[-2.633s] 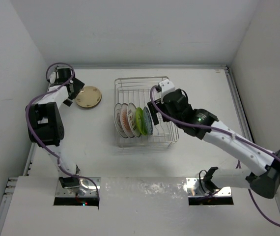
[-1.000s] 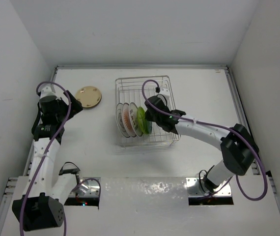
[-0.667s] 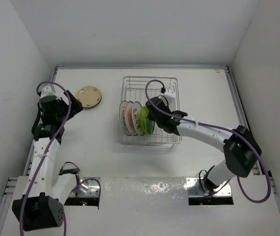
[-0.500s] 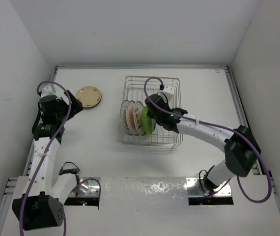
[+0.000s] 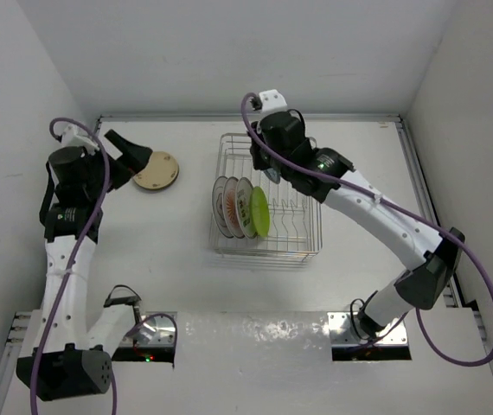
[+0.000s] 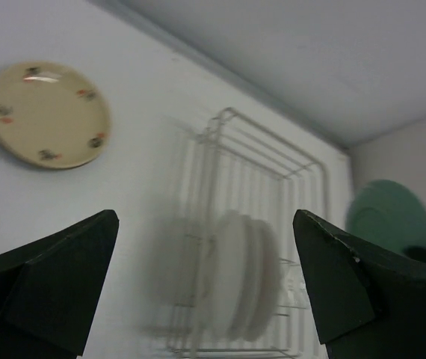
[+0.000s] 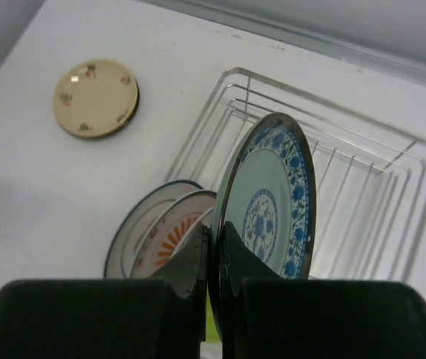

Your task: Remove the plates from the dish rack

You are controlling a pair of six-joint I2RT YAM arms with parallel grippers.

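One plate (image 7: 269, 202) with a blue flower pattern was up in the air over the dish rack (image 7: 362, 161), standing on its edge. The right pincer (image 7: 213, 238) was squeezed tight on the rim of that plate and held it.

Four more plates stood on edge in the left part of the rack: a white plate with a dark rim (image 7: 134, 239), a white plate with an orange pattern (image 7: 170, 235), another patterned white plate and a lime green plate (image 5: 259, 213). The rack sat in the middle of the white counter (image 5: 359, 147).

One cream plate (image 5: 156, 170) with little flowers lay flat on the counter, left of the rack and well apart from it. The left pincer (image 6: 204, 221) hung in the air near the cream plate. Its fingers were spread very wide, and it had nothing in it.
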